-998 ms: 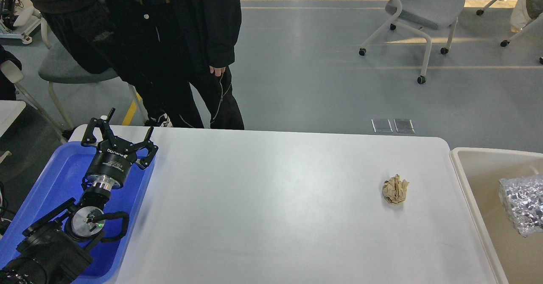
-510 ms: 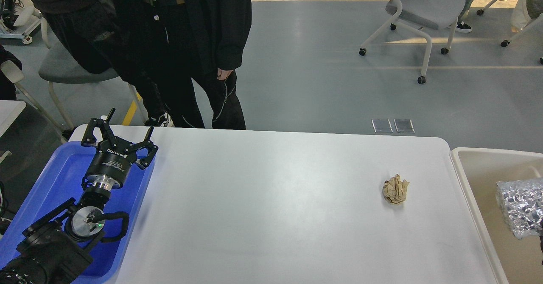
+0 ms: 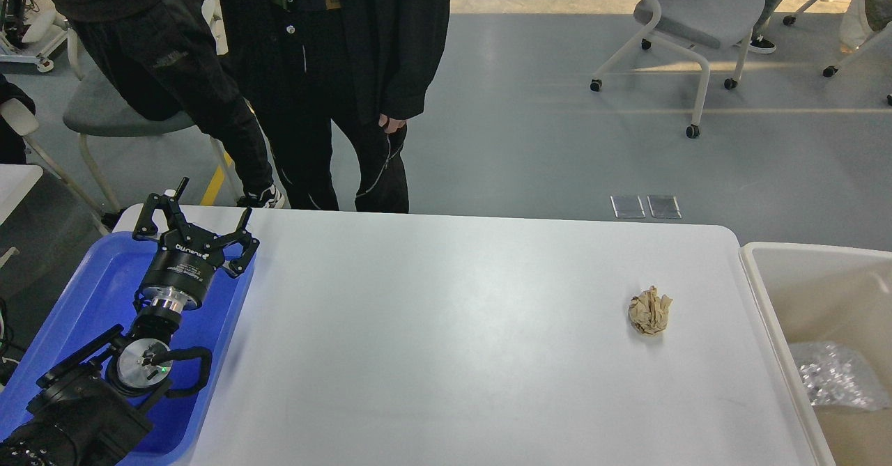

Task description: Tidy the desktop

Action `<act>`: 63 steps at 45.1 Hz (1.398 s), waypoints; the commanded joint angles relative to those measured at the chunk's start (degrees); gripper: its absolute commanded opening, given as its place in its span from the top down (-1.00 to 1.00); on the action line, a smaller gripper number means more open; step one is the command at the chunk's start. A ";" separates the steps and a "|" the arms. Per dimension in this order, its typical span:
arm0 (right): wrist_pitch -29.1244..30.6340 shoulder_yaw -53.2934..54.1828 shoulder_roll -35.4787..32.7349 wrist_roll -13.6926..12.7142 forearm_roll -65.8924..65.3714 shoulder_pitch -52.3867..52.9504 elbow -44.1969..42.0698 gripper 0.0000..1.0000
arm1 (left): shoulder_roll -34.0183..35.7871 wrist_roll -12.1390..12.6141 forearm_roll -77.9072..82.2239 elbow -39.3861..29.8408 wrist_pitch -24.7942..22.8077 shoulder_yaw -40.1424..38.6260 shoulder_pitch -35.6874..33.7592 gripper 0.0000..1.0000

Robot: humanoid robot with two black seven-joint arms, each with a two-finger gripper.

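Observation:
The white desktop (image 3: pixel 446 340) fills the middle of the head view. A crumpled tan paper ball (image 3: pixel 649 311) lies on it toward the right side. My left gripper (image 3: pixel 209 208) is open and empty, held over the far end of the blue tray (image 3: pixel 83 292) at the desktop's left edge. A crumpled silver foil piece (image 3: pixel 833 377) is dropping inside the beige bin (image 3: pixel 766 292) at the right. My right gripper is out of view.
Two people in black clothes (image 3: pixel 334 83) stand just beyond the desktop's far left edge. Grey office chairs (image 3: pixel 690 13) stand on the floor behind. Another grey chair (image 3: pixel 111 114) is at the far left.
The silver foil piece, held up at the right edge before, now is dropping into the bin. The nearer person has stepped to the right. My left arm has not moved.

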 commanded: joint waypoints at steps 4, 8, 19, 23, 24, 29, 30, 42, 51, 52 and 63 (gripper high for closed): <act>-3.92 -1.74 -0.35 0.10 -0.03 -0.14 -1.33 -0.96 | 0.00 0.00 -0.03 0.04 0.26 -0.03 0.00 -1.00; -3.93 -1.65 -0.53 0.10 -0.03 0.39 -1.33 -1.00 | 0.00 0.00 -0.03 0.04 0.26 -0.03 0.00 -1.00; -4.01 -1.47 -2.19 0.19 -0.03 1.44 -1.24 -1.00 | 0.00 0.00 -0.03 0.04 0.17 -0.11 0.00 -1.00; -3.84 0.80 -3.77 0.36 0.06 1.71 0.25 -0.99 | 0.00 0.00 -0.03 0.04 0.26 -0.11 0.00 -1.00; -3.92 2.03 -4.21 0.36 0.06 1.71 0.69 -0.98 | 0.00 0.00 -0.03 0.04 0.26 -0.11 0.00 -1.00; -3.66 11.86 -6.84 0.45 -0.12 3.64 4.55 -0.99 | 0.00 0.00 -0.03 0.04 0.17 -0.03 0.00 -1.00; -3.58 12.32 -7.38 0.45 -0.21 3.55 5.17 -1.00 | 0.00 0.00 -0.03 0.04 0.17 -0.03 0.00 -1.00; -2.87 20.83 -18.10 0.54 -1.09 -2.33 35.12 -1.00 | 0.00 0.00 -0.03 -0.04 0.17 -0.03 0.00 -1.00; -2.87 40.79 -17.23 2.21 -1.09 -9.46 46.30 -1.00 | 0.00 0.00 -0.03 0.04 0.17 -0.11 0.00 -1.00; -2.87 41.59 -16.88 2.38 -1.09 -9.46 46.48 -1.00 | 0.00 0.00 -0.03 0.04 0.17 -0.11 0.00 -1.00; 3.89 51.78 -10.64 9.33 -1.09 -12.79 52.54 -1.00 | 0.00 -0.09 -0.03 -0.04 0.17 -0.03 0.00 -1.00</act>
